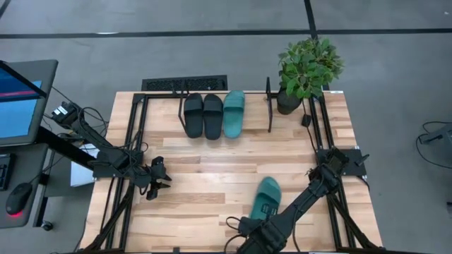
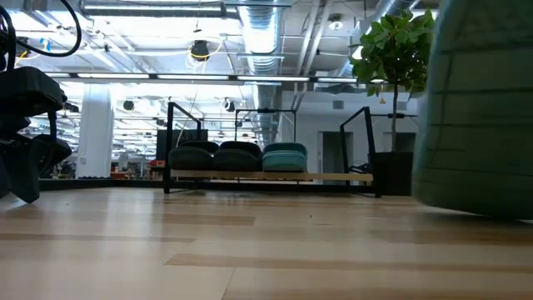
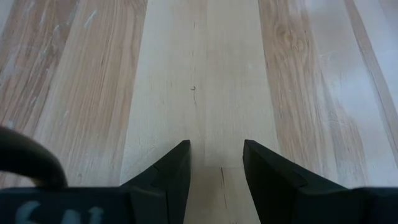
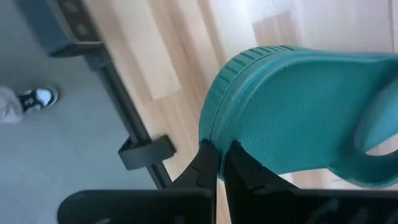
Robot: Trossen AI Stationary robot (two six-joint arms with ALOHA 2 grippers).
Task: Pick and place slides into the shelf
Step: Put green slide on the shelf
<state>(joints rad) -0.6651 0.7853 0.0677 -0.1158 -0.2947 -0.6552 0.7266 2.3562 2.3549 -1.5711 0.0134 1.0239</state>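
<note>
teal slide fills the right wrist view, close up; in the low view it bulks at the frame's edge, clear of the counter or nearly so. right gripper sits near the counter's front edge, towards the right corner. its fingers are pinched narrow on the slide's rim, heel end as far as can be judged; sole faces the camera, strap on the far side.

step in hand, judged: carry to the shelf.
- grip is on a thin rubbery edge, so the slide may flex or swing. keep wrist motion slow, no sudden rotation.
- lift high enough to clear the shelf's front bar before moving in.
- free slot is at the right end of the shelf, betw. the shelved teal slide and the right end frame. approach from the counter's front, toe first, parallel to the others.
- lower until the sole rests on the bars, then release; don't drop from height.

shelf stands along the back edge and holds two black slides plus the one teal, side by side and touching. three of four placed.

left gripper waits over the left part of the counter, fingers part open, nothing betw. them but bare wood. potted plant stands at the back right corner, just beside the shelf's end frame; keep the carry path clear of its leaves.
</note>
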